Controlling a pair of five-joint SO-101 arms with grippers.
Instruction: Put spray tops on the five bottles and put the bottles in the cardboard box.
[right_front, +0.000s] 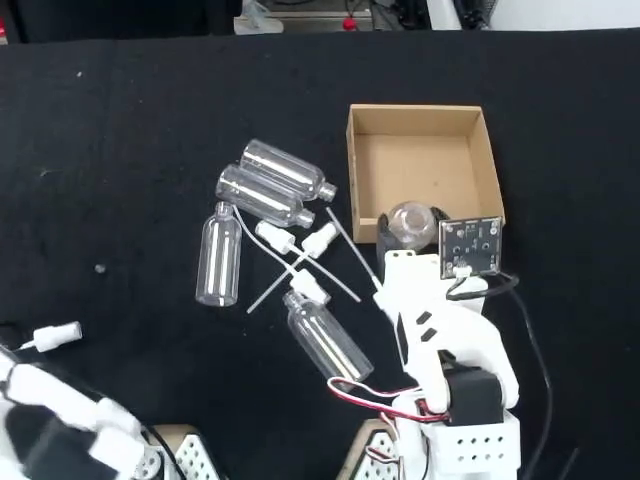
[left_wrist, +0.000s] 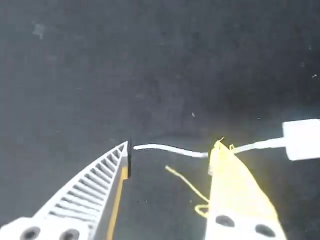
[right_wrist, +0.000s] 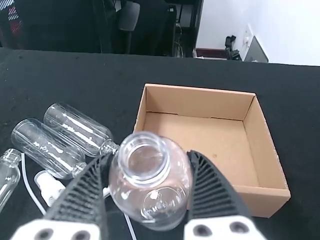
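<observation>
Right gripper (right_wrist: 150, 157): closed around a clear bottle (right_wrist: 150, 187), held upright with its mouth up and uncapped, just outside the cardboard box (right_wrist: 200, 102) at its near wall.
Left gripper (left_wrist: 172, 147): spread wide and empty, hovering over a loose spray top (left_wrist: 301, 139) on the worktop (left_wrist: 150, 60).
Spray top axis: its thin tube runs across the gap between the jaws, and the white head lies beyond one finger.
Deciding relation: the left arm is nearer this spray top, which lies well apart from the held bottle.
Still lying down: four bottles (right_front: 262, 195), with four more spray tops (right_front: 275, 237) among them.
</observation>
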